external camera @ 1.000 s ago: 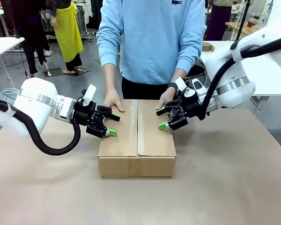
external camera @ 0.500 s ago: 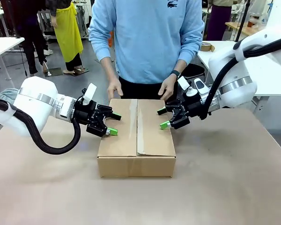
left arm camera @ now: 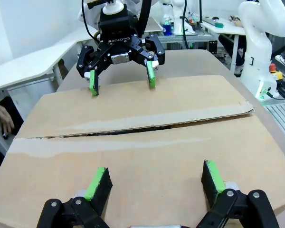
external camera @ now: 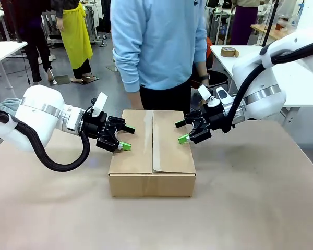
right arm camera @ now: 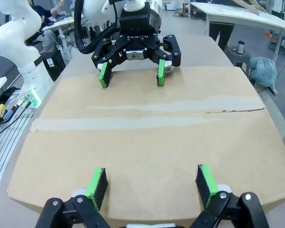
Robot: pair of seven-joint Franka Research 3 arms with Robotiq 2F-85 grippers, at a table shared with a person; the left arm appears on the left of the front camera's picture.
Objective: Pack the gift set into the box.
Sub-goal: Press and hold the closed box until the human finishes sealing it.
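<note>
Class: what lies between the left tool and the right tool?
The box, its top flaps closed with nothing on them, seen in the front view.

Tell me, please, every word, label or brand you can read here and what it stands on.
"ROBOTIQ": on the black body of the right gripper, in the left wrist view.
"ROBOTIQ": on the left gripper, in the right wrist view.
The box shows no print; the logo on the sweater is cut off, unreadable.
</note>
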